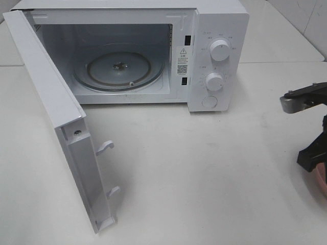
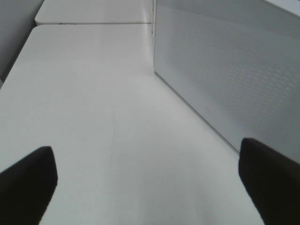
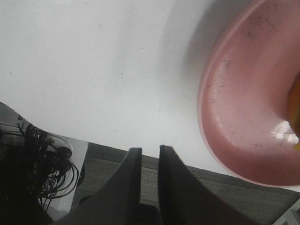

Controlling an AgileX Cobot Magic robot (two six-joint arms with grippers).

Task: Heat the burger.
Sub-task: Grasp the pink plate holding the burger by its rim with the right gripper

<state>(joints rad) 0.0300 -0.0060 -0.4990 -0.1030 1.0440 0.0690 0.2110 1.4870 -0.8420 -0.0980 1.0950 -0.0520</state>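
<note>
The burger [image 3: 297, 115] shows only as an orange sliver at the right edge of the right wrist frame, on the pink plate [image 3: 239, 122]. It lies just beside the right hand [image 3: 149, 150], whose fingers are barely parted and empty. The left hand [image 2: 150, 187], spread wide and holding nothing, sits well apart by the microwave door [image 1: 51, 102].

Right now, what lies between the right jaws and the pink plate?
Only bare white table, as the right wrist view shows; the pink plate stands clear of the right jaws.
</note>
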